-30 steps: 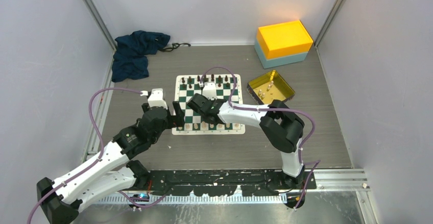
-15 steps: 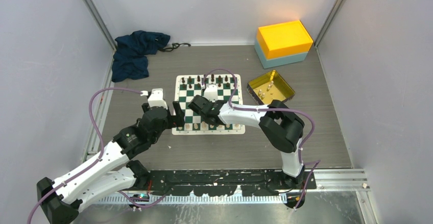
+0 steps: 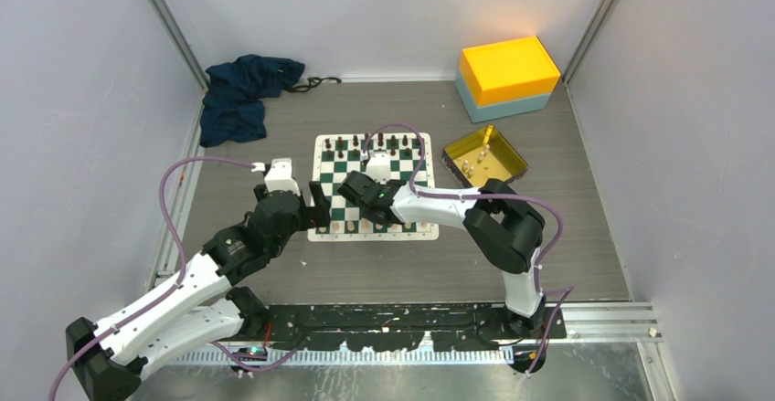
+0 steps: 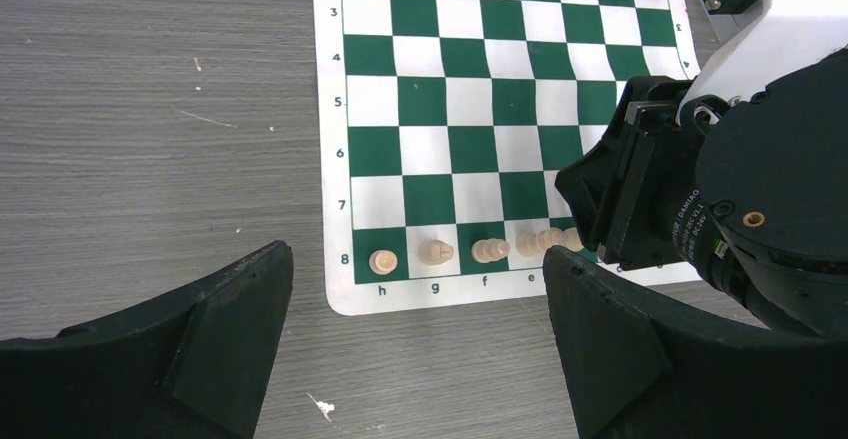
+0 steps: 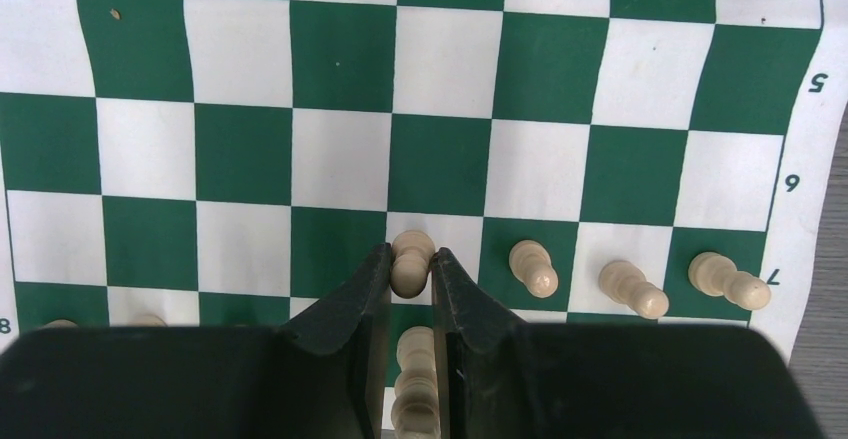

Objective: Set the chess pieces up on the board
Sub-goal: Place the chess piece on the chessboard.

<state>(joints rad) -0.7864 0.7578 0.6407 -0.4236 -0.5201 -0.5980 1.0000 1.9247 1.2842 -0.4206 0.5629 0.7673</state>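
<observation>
- Left arm [image 3: 183, 287] stretches forward, its left gripper [image 4: 418, 259] tipped downward, jaws spread wide.
- Right arm [image 3: 439, 202] folds leftward at the elbow, right gripper [image 5: 410, 264] pinching a cream pawn [image 5: 412, 247].

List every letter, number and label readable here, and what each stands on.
"2" "3" "4" "5" "6" "7" "8": white side border of the board, left wrist view.
"h" "g" "f" "e": the board's near border, same view.
"4" "5" "6" "7" "8": the board's border, right wrist view.
White print on the right arm, on its black housing: too small to read.
</observation>
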